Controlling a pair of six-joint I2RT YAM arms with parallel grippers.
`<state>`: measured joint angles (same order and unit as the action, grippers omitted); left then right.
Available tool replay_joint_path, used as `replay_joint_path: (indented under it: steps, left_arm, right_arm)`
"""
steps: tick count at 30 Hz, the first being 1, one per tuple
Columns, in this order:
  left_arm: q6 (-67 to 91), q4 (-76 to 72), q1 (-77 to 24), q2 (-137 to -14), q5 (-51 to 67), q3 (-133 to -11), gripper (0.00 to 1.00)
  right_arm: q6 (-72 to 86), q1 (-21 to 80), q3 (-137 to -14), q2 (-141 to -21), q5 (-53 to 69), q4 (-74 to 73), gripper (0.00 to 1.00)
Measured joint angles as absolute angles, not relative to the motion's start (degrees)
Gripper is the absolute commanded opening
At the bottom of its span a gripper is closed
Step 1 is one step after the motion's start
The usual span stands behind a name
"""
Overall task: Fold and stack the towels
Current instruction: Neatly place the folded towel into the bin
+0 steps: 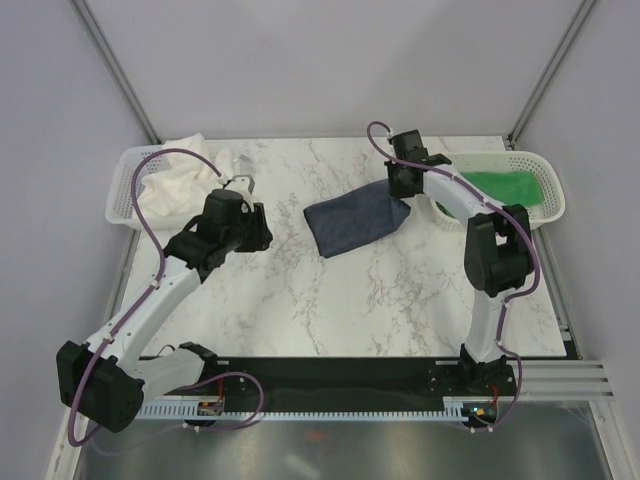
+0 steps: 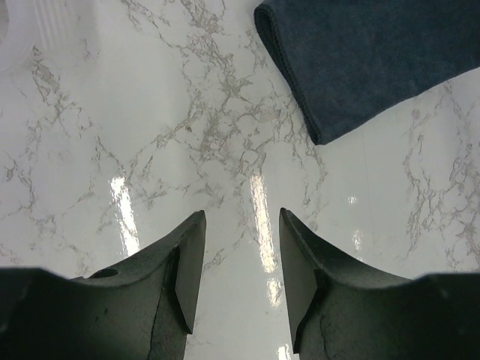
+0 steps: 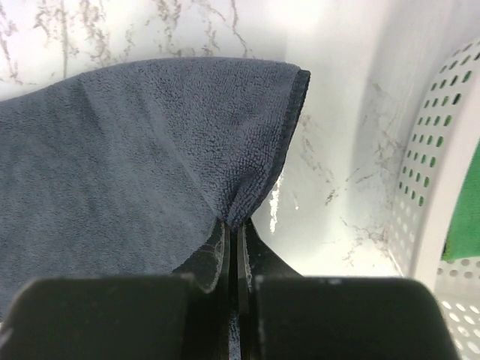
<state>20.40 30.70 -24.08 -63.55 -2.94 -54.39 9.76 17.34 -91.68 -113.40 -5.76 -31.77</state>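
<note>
Right end effector was clenched tight, jaws pressed together on the hem of the navy towel, pinching it just short of the towel's right-hand corner. The cloth bunched into a small pleat at the pinch and fanned out from there to the left. The navy towel itself lay in the middle of the marble bench, doubled over, with its far right end at the right end effector.

Left end effector hung released, jaws apart with nothing between them, only bare marble beneath. It sat near the towel's left end but apart from it.

Off to the right, the green towel lay inside a white mesh basket at the bench's right edge, just beside the right arm. On the far left, the cream towel sat crumpled in the other basket, spilling over its inner rim.
</note>
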Motion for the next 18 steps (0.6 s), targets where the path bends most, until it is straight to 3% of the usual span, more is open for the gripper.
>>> replay_joint_path:
  steps: [18]
  left_arm:
    - [20.38, 30.68, -24.08, -63.55, -2.85, -54.39, 0.51]
  right_arm:
    - [5.67, 8.73, -97.06, -109.58, -8.34, -36.36, 0.00]
